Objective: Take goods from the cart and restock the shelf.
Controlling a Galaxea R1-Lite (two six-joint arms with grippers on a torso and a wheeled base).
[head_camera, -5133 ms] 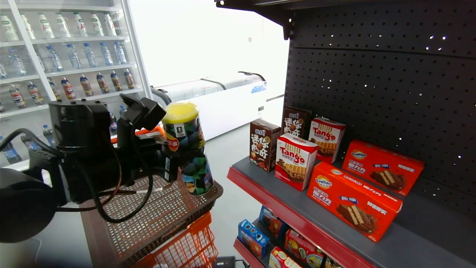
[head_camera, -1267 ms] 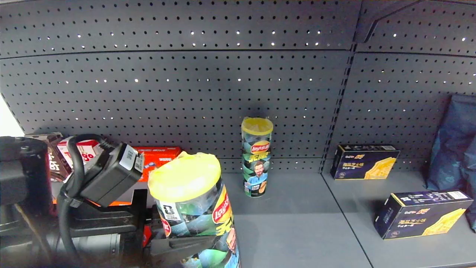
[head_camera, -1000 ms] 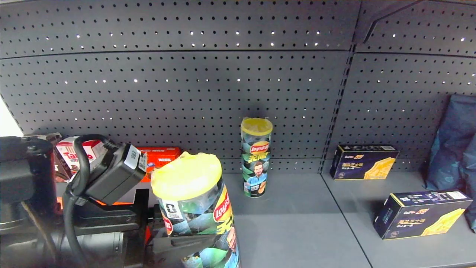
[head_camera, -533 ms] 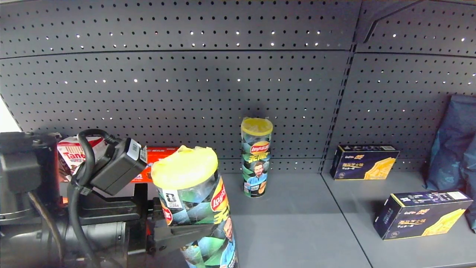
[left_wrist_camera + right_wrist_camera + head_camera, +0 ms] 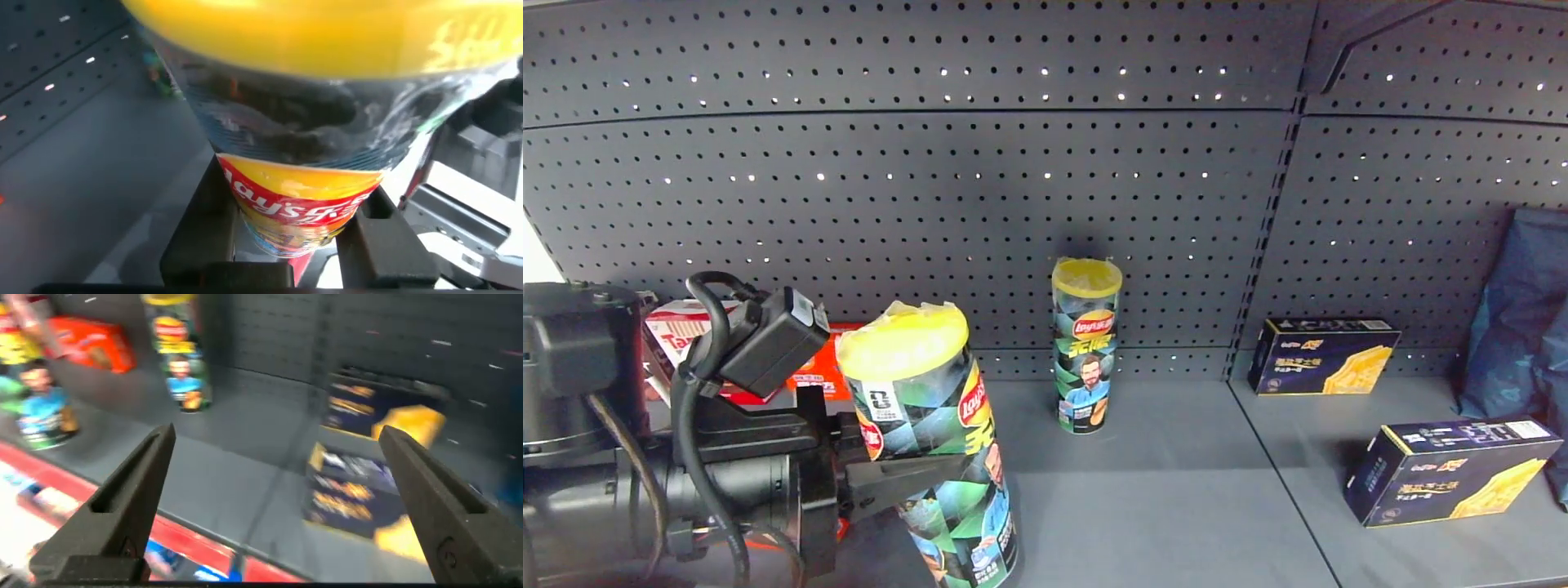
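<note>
1. Grey shelf (image 5: 1176,506): stock stands along the far edge of its deck, against the perforated back panel (image 5: 931,204).
   - Hazard: the base of the held canister (image 5: 931,441) sits at the lower edge of the head view. Contact with the deck cannot be confirmed.
   - Cause: releasing the canister while it is clear of the deck would let it drop and probably tip.

2. Held canister: it is at the near left of the shelf. It leans, with its yellow lid to the left and its base to the right.
   - Hazard: the body is tall and narrow. If it is let go at this tilt, it would likely topple and roll toward the near edge.
   - Remedy: bring it upright and seat it before release.

3. Standing canister (image 5: 1085,347): it is upright at far centre, just before the back panel. It stands apart from the held canister, farther back and to the right.
   - Hazard: a placement pushed far and right could strike it.
   - Cause: the leaning lid or the arm could clip it during the advance.

4. Left jaws: these are clenched on the held canister, one on each side of the body at about mid-height. The lid stands clear above them and the base hangs clear below.
   - Hazard: the printed wrap looks slick, so slip within the grasp is possible.

5. Right jaws: these are released and spread wide, with nothing between them. They face the shelf, well apart from the held canister.
</note>
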